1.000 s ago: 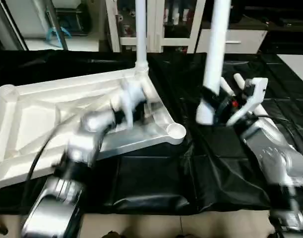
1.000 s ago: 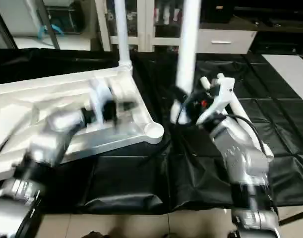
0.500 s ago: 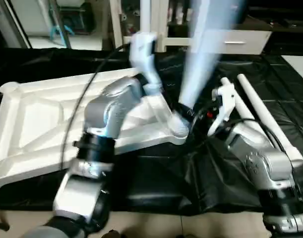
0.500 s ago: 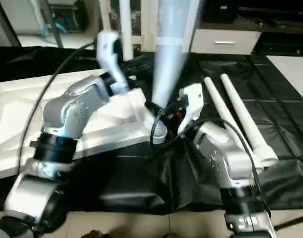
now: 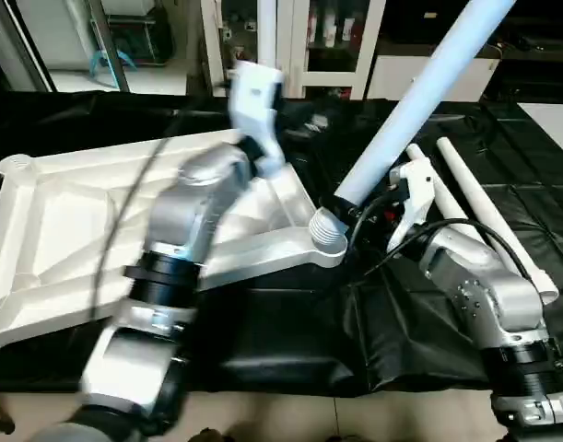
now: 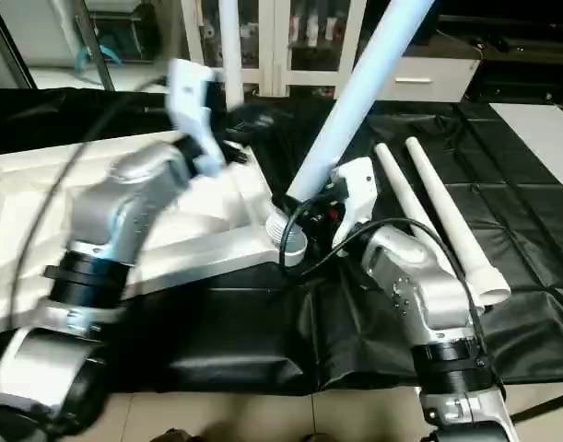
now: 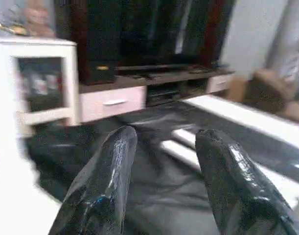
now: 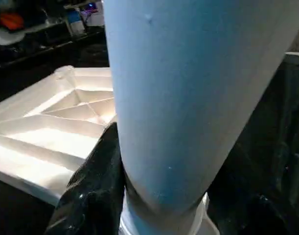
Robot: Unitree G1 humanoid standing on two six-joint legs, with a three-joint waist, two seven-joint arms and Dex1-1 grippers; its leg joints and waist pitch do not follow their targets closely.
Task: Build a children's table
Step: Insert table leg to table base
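In the left eye view the white table top [image 5: 69, 221] lies ribbed side up on the black-draped worktop [image 5: 290, 331]. One tube leg [image 5: 267, 37] stands upright in its far corner socket. The right gripper [image 5: 369, 204] holds a tilted leg [image 5: 410, 101] whose lower end meets the near corner socket [image 5: 325, 230]. Two spare legs [image 5: 488, 216] lie beside that socket, on the right arm's side.

Left wrist view: the left gripper [image 7: 164, 147] has its fingers [image 7: 110, 171] spread apart, empty.

Right wrist view: the right fingers [image 8: 98, 186] are closed on the tilted leg, above the socket.
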